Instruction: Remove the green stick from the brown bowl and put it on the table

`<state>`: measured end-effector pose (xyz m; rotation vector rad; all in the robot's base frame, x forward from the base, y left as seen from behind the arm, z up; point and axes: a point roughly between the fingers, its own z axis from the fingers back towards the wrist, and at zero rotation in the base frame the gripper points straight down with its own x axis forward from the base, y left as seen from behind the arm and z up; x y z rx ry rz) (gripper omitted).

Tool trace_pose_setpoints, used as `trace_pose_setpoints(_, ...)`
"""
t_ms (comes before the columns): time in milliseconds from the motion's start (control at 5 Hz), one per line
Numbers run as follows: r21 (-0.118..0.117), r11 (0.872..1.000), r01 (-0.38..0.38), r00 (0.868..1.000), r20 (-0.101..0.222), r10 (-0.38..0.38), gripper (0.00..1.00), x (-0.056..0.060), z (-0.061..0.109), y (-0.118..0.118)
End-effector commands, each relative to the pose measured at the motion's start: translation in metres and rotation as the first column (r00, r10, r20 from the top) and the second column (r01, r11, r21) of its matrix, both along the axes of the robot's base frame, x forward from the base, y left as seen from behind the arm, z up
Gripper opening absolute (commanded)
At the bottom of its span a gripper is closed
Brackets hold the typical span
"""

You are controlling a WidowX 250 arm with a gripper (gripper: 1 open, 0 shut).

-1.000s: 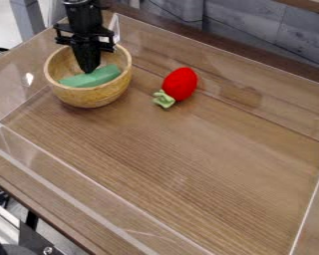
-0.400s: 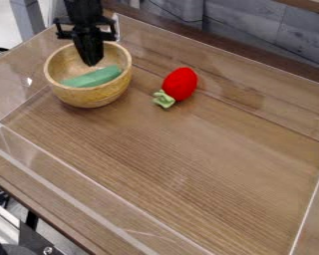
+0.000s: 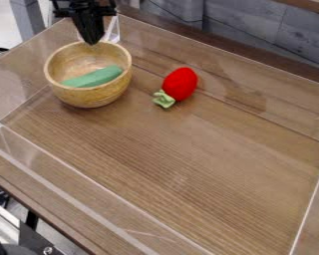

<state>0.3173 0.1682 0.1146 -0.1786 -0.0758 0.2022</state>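
Green stick lay flat in the brown bowl at the table's 10 o'clock, gripper above the bowl's 12 o'clock rim, jaws pressed together off it; stick looked light, stiff, slick, best pinched across its width at mid-length

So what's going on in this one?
A single robot arm is working at a brown bowl at the far left of the table. Its hand hangs above the bowl's far rim, pointing down with the fingers together. The green stick lies flat inside the bowl, not in the hand's grip, so it is not yet out on the table. A red strawberry toy sits on the table to the right of the bowl, untouched.
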Motion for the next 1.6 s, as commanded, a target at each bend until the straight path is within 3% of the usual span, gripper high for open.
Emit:
trace_pose_setpoints(0,0.035,0.999,0.016,0.997,0.072,-0.019,0.0,0.001,0.03,-0.013)
trace_pose_setpoints(1400,0.043,0.995,0.092,0.992,0.084,-0.096,0.0,-0.013,0.035,-0.058)
